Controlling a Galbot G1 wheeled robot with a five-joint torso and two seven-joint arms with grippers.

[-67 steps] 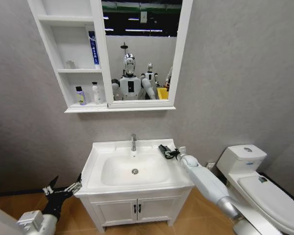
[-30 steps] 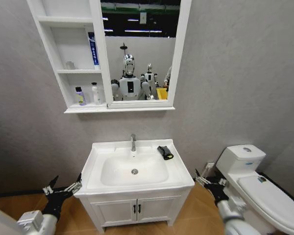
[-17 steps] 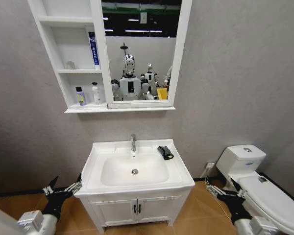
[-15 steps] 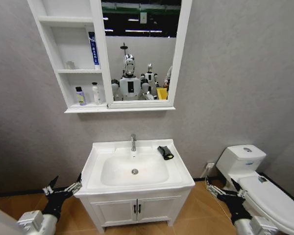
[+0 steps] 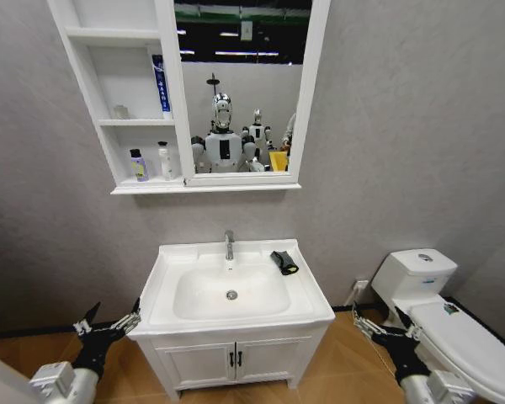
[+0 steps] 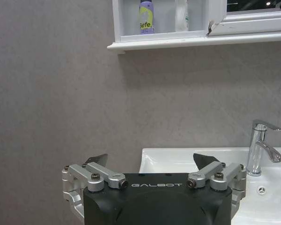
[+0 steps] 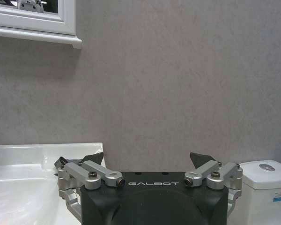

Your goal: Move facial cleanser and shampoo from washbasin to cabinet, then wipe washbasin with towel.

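Now that the right gripper [image 5: 375,326] has pulled back low beside the toilet [image 5: 442,311], jaws spread and empty, the towel [image 5: 284,262] lies released on the washbasin [image 5: 236,316] rim. Left gripper [image 5: 109,324] parked open. Bottles [image 5: 140,165] sit in the cabinet [image 5: 109,122]; wiping looks finished.

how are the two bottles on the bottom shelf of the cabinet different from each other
The left bottle is purple with a yellow-green label and a dark cap; the right bottle is white with a dark top. The left bottle is shorter and stouter, the right bottle taller and slimmer. The left bottle stands nearer the cabinet's outer wall, the right bottle nearer the mirror. Both stand upright in the same lowest compartment, apart from each other.
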